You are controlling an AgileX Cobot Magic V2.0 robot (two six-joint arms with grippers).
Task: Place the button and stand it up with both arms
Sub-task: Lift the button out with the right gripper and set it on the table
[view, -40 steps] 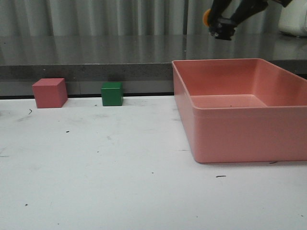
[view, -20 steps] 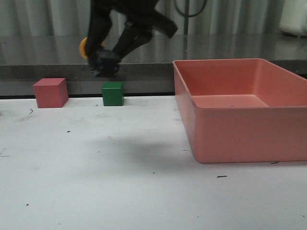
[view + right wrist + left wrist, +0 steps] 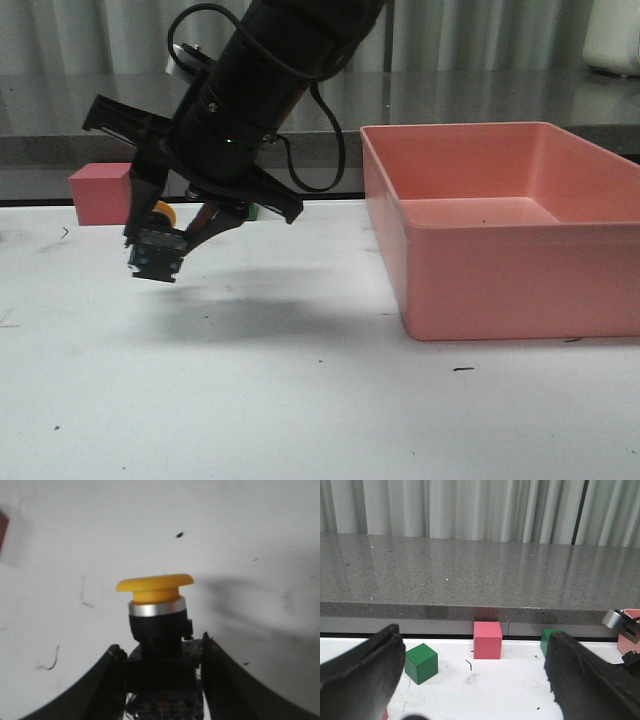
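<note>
**One arm down over the left of the table, button in its claws**

Half a second back, up at the level of the grey ledge; now swung lower and nearer, right arm point(image 3: 250, 90) reaching in from the top of the front view and blocking part of the counter behind. A second back, high above the pink bin point(image 3: 500, 290), which has not moved.

Largest after the arm: white table point(image 3: 300, 400), scuffed with small dark marks. Pink cube point(image 3: 95, 195) at the far edge, partly hidden by the arm. Green cube point(image 3: 253, 211) almost wholly covered, only a sliver showing, if read rightly.

Right gripper point(image 3: 165, 240) clamped on the button point(image 3: 155, 250), held above the table over a soft shadow, not touching it. Fingers point(image 3: 107, 680) pressing the black body from both sides. Long axis tilted, yellow cap point(image 3: 164, 213) uppermost and leaning toward the far edge, silver collar beneath it.

Left gripper point(image 3: 475, 680) spread wide, nothing between the fingers; pink cube and two green cubes point(image 3: 421, 663) ahead of it.
</note>
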